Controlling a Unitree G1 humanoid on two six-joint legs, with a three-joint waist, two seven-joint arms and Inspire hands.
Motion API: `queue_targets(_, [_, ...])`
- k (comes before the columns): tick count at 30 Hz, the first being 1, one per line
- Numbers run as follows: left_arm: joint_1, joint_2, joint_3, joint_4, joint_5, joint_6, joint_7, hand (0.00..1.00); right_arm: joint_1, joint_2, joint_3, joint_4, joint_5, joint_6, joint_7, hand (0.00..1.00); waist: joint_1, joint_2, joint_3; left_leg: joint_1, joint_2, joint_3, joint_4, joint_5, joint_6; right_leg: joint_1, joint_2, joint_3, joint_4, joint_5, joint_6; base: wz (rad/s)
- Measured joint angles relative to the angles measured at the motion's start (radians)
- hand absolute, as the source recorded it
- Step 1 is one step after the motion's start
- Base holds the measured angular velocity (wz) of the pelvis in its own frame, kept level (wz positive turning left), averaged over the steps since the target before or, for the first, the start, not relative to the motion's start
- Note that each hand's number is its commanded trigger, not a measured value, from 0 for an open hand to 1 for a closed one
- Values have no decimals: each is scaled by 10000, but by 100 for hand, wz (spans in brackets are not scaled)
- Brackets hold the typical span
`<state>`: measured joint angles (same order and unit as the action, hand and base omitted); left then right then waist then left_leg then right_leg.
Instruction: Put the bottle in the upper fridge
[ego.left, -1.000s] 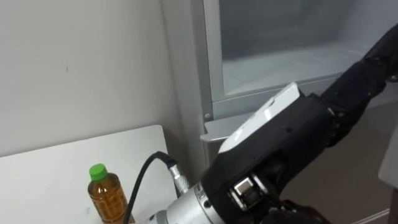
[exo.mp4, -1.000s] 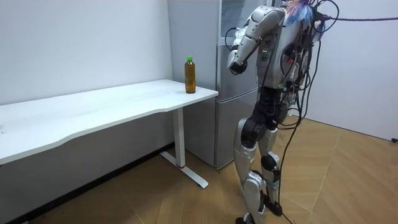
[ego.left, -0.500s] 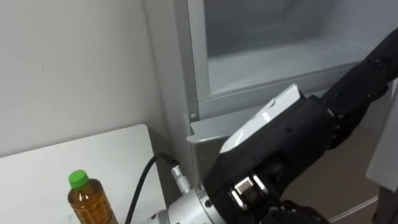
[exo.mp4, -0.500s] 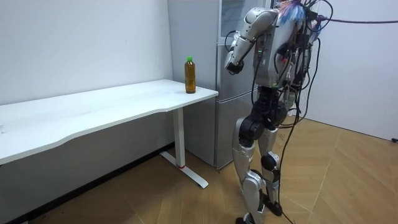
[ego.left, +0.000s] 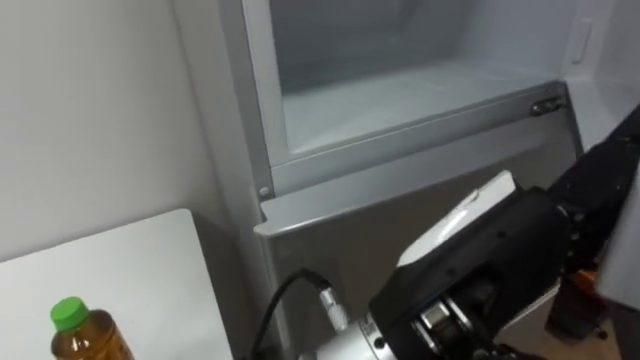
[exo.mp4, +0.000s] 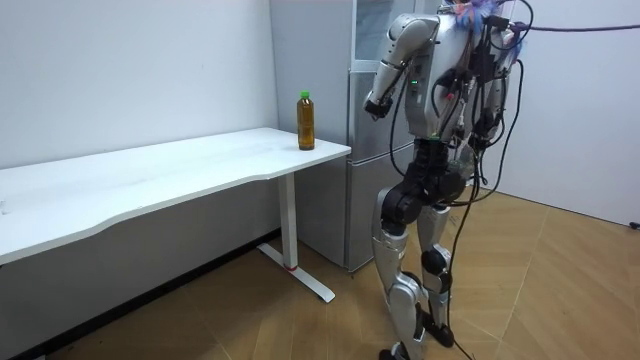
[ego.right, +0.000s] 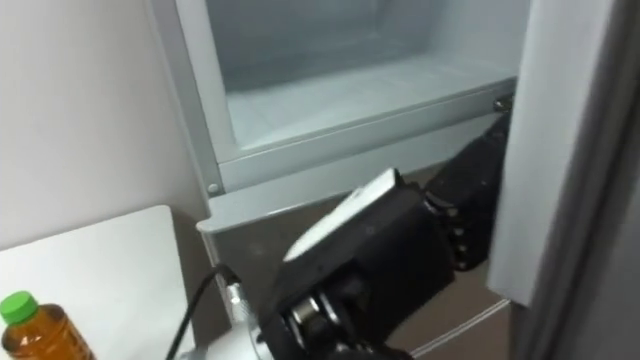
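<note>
The bottle (ego.left: 80, 335) holds amber drink under a green cap and stands upright on the white table's (ego.left: 120, 270) corner, at the lower left of the eye views. The room view shows the bottle (exo.mp4: 306, 120) at the table end nearest the fridge. The upper fridge compartment (ego.left: 400, 90) is open, with a bare pale shelf. My left hand (ego.left: 490, 260), black with a white tag, is raised close below my head. It reaches right toward the open door (ego.right: 570, 150), whose edge hides its fingers. My left hand (exo.mp4: 375, 104) is well apart from the bottle.
I stand on the wooden floor facing the grey fridge (exo.mp4: 370, 200), with the long white table (exo.mp4: 180, 165) on the room view's left. The lower fridge door (ego.left: 400, 220) is closed. A white wall (ego.left: 90, 120) rises behind the table.
My view has swung right, so the bottle now sits at the left edge and the open door shows on the right. In the room view my torso has turned slightly; the raised hand has hardly moved.
</note>
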<state>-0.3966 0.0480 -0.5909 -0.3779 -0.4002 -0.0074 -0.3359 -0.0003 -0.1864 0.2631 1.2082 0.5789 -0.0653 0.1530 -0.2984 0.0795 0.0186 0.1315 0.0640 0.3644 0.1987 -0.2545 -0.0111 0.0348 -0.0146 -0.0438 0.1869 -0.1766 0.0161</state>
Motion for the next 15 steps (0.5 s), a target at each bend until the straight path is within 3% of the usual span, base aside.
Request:
queue_targets(5, [-115, -151, -64, 146, 2, 0, -18, 0, -1, -15, 5, -14, -8, 2, 7, 0, -116, 85, 22, -24, 100, 440, 6, -1, -3, -179, 74, 158, 1, 96, -50, -18])
queue_targets(15, [-152, -327, -367, 186, -9, 3, -73, 0, -219, -42, 0, 13, -24, 22, 139, 0, -293, 206, 17, -64, 238, 717, 66, 4, -20, -337, 200, 252, -5, 174, -150, -5])
